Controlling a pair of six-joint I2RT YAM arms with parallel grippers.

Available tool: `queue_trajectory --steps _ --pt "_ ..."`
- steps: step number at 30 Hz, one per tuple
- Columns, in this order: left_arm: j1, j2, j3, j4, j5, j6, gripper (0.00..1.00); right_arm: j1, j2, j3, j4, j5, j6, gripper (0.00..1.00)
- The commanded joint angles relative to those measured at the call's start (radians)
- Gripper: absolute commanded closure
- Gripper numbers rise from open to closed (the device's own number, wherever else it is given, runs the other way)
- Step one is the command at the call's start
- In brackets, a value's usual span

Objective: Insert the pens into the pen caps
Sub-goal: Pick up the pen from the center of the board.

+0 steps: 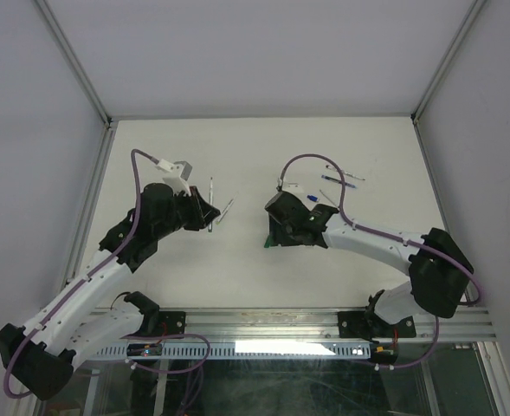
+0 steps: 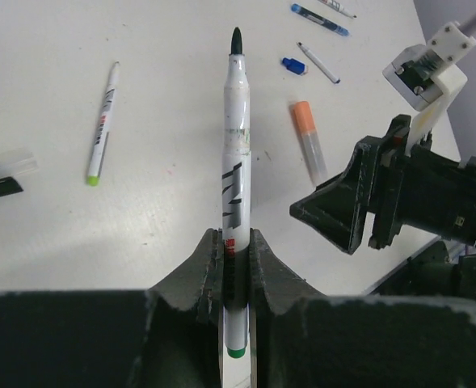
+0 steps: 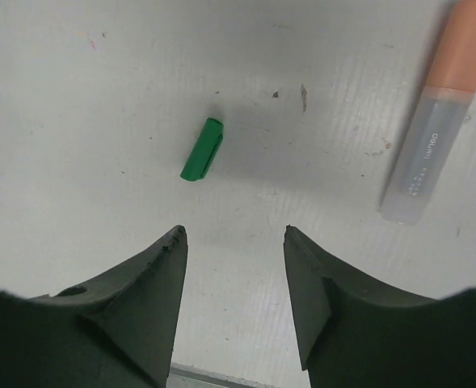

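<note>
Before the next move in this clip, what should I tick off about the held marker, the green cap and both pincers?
1. Grip: the left pincer is shut on the white-barrelled marker with a dark green tip: ok.
2. That marker's tip is bare and points away from the pincer: ok.
3. The right pincer is open: ok.
4. The small green plastic cap sits between the right jaws: not ok; it lies on the white table ahead of them, ungripped.
5. Which end of the cap is open: cannot tell.
6. The orange-capped grey marker lies apart from the cap: ok.
</note>
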Motion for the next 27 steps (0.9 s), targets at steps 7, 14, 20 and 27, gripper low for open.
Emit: queue_trajectory --steps 7,14,20,27 --pt "0.010 -0.153 0.023 -0.139 -0.134 0.110 0.99 -0.047 0.065 0.119 0.039 0.021 -0.296 0.46" --pt "0.009 -0.220 0.014 -0.140 -0.184 0.111 0.98 -0.063 -0.174 -0.141 0.556 -0.279 -0.827 0.47" --pt "0.010 -0.247 0.010 -0.146 -0.219 0.106 0.96 -0.078 -0.173 -0.102 0.303 -0.598 -1.433 0.47" --pt "0.010 -0.253 0.009 -0.147 -0.228 0.102 0.95 -0.078 0.000 0.047 -0.075 -0.666 -1.956 0.45"
